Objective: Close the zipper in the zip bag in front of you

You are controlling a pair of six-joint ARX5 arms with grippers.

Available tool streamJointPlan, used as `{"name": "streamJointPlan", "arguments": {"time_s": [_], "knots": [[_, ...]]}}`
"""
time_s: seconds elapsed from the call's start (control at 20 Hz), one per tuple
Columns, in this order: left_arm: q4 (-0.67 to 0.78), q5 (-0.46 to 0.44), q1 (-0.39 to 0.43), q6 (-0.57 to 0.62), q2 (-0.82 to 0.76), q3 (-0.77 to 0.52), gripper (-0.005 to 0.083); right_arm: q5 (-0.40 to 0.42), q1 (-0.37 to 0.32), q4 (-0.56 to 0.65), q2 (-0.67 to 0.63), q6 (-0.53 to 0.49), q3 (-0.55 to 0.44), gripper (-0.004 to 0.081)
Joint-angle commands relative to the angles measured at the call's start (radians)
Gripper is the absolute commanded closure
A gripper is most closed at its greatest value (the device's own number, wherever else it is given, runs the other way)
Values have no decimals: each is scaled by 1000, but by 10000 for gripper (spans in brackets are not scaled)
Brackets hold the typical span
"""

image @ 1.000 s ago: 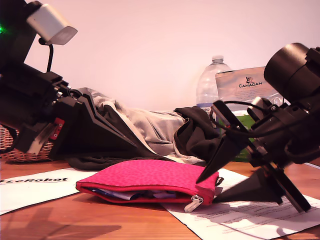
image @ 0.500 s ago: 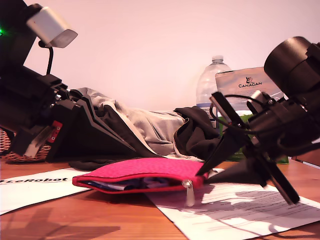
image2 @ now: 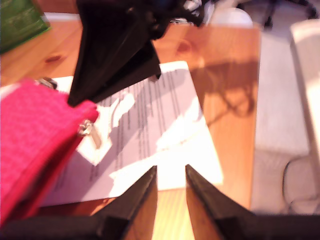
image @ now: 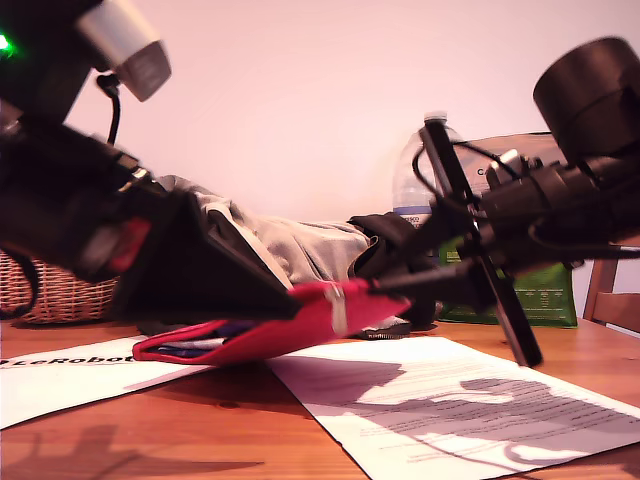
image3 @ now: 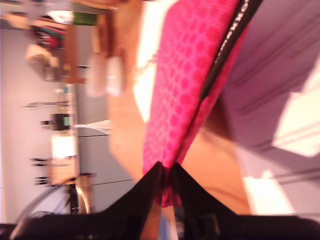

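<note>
Between the clamped tips of my second end effector [image3: 166, 169] sits a corner of the zip bag [image3: 185, 90], so my first end effector [image2: 171, 172], slightly apart and empty, should pinch the zipper pull [image2: 87, 129] ahead squarely.

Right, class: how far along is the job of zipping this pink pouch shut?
Done: my second gripper pinches one end of the pink zip pouch and holds that end raised. In hand: my first gripper is open and empty, short of the metal pull tab. Left: grip the tab and run it along the zipper, which gapes open.
</note>
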Motion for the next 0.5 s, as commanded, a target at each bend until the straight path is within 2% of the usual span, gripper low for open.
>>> {"name": "streamJointPlan", "arguments": {"time_s": [0.0,0.1,0.25,0.35,0.45], "knots": [[27,-33,0,-175,8,0,646,-14,-2,39,9,19,3,780],[27,-12,-4,-254,8,0,707,-23,-2,58,9,49,3,780],[26,-32,-24,-371,8,0,701,-47,-2,66,9,53,3,780],[49,-143,-57,-428,7,0,715,-53,-2,66,9,52,3,780],[66,-285,-135,-441,6,0,797,-60,-2,66,9,53,4,780]]}}
